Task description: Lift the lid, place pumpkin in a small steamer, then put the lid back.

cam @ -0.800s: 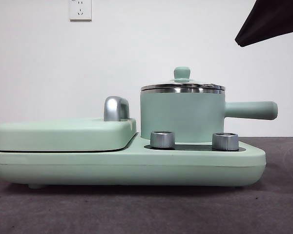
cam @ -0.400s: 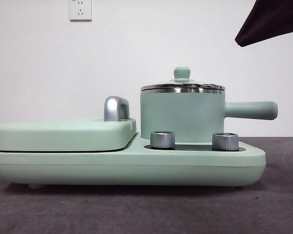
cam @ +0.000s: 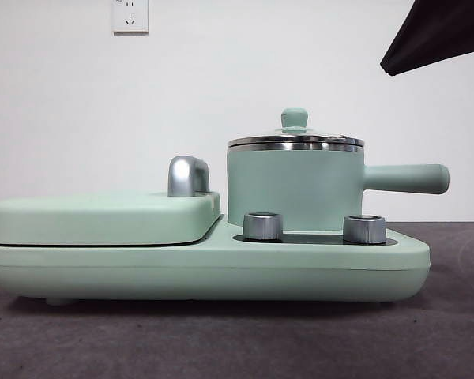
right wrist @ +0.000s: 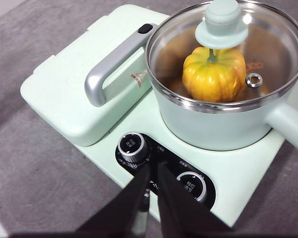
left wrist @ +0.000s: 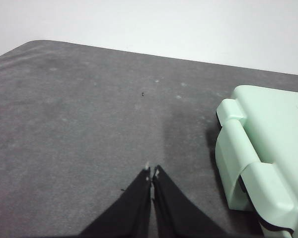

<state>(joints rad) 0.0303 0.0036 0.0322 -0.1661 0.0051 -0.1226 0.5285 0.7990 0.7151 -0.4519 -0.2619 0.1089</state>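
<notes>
Moved: nothing since a second ago.
Lid (right wrist: 227, 52): seated on small steamer (cam: 294, 189), pumpkin (right wrist: 214, 74) inside.
Left hand (left wrist: 152, 173): closed, over bare counter (left wrist: 79, 114).
Right hand (right wrist: 152, 171): closed, above the knobs (right wrist: 133, 147).

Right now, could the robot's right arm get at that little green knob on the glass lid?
Probably yes. The right gripper hangs shut above the base's silver knobs, and nothing stands between it and the lid with its knob. It would need to open its jaws first.
</notes>
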